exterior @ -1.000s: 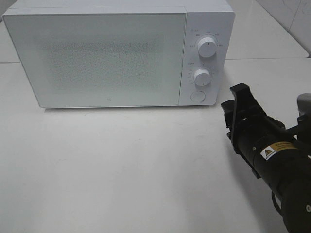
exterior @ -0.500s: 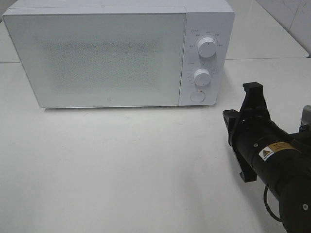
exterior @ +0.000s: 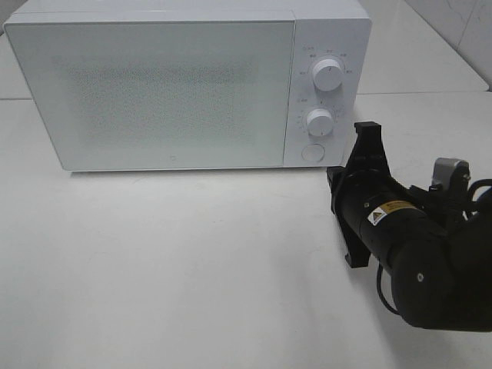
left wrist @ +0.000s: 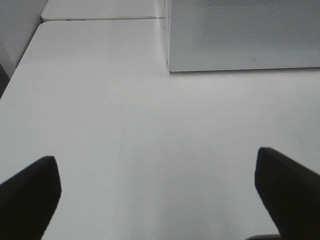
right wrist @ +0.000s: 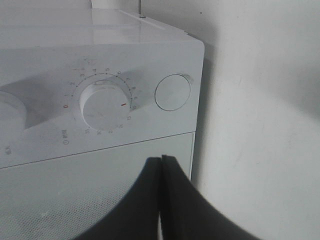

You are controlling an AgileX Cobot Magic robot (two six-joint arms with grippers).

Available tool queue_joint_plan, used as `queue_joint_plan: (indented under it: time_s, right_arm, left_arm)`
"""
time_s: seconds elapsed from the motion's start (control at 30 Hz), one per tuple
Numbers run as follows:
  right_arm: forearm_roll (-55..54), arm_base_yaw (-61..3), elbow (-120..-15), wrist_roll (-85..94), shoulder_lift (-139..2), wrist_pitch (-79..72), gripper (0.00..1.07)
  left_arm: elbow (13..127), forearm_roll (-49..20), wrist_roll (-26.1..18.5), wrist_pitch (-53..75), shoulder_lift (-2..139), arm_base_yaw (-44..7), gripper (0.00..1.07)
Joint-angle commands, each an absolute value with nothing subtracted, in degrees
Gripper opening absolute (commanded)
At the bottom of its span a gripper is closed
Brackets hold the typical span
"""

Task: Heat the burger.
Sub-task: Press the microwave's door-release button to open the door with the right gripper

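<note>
The two fingers of the right gripper (right wrist: 161, 161) are pressed flat together with nothing between them, forming a single narrow tip that is aimed at the control panel of the microwave (exterior: 169, 92). The tip is held just in front of the panel and apart from it, below the round button (exterior: 311, 152) at the panel's bottom corner. The step in hand is judged to be a push on that button to release the door (exterior: 154, 92), which is closed. For a clean push, the closed tip should be lined up with the button's middle and driven straight in, since an off-centre contact could slide off its smooth face. The lower knob (exterior: 318, 121) sits just beside the button and the upper knob (exterior: 328, 74) above that; both are best left untouched so that no setting is altered by a glancing contact. The burger cannot be seen in any view; whether it lies behind the frosted, dotted door cannot be told. The left gripper (left wrist: 155, 155) is held with its fingers spread wide over the bare white table (exterior: 192, 261), gripping nothing, well clear of the door's front. Nothing is seen standing on the table before the door, so its swing is judged unobstructed apart from the right arm itself, which would need to be drawn back.
</note>
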State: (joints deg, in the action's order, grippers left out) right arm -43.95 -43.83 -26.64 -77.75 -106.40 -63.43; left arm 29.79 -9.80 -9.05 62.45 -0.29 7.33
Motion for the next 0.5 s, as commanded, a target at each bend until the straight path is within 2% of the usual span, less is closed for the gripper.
queue_joint_plan:
  time_s: [0.03,0.5]
  right_arm:
    - [-43.1,-42.9,-29.3,-77.9,-108.0,-61.8,0.00]
    - [-49.3,-42.2,-39.9,-79.0,-116.5,-59.5,0.00]
  left_arm:
    - [29.6,-9.9,-8.7,61.5,-1.3,7.1,0.98]
    - [29.6,-9.9,-8.7,61.5,-1.3,7.1,0.98]
